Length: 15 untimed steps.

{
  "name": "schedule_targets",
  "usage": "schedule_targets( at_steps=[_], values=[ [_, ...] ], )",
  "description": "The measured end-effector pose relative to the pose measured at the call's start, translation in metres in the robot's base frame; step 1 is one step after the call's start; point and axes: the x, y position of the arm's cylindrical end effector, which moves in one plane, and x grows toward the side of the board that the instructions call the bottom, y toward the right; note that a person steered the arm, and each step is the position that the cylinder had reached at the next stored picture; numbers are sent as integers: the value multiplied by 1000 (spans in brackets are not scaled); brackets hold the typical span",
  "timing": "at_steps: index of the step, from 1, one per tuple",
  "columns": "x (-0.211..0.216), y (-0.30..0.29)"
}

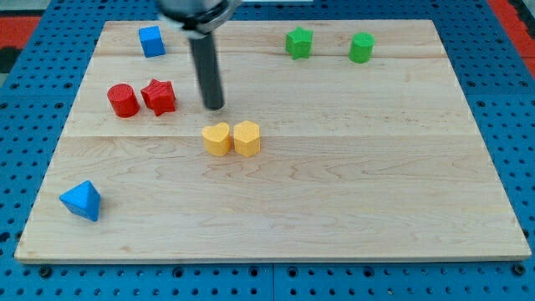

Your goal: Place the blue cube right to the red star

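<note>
- Blue cube (151, 41) sits near the board's top-left corner, above the red star (159, 97)
- my tip (215, 106) is moving, just right of the star; I carry no pincer

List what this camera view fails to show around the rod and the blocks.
- Arm above the rod: cut off by the view's top edge; only a dark blurred base shows.
- My tip, right of the red star: whether it touches the board cannot be told.
- Strip of board behind the rod, right of the blue cube: hidden by the rod.
- Two yellow blocks: touching or narrowly apart, unclear.
</note>
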Motion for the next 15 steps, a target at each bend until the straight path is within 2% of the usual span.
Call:
schedule_targets(
  at_steps=[1,2,3,4,6,7,8,9,10,11,13,14,15],
  values=[
    [-69,-4],
    [-127,-66],
    [-161,-143],
    [-136,-172],
    [-84,-125],
    [-93,-106],
    [-123,-103],
    [-122,-84],
    [-72,-63],
    [-43,-52],
    [-47,10],
    [-14,11],
    [11,-12]
  ],
)
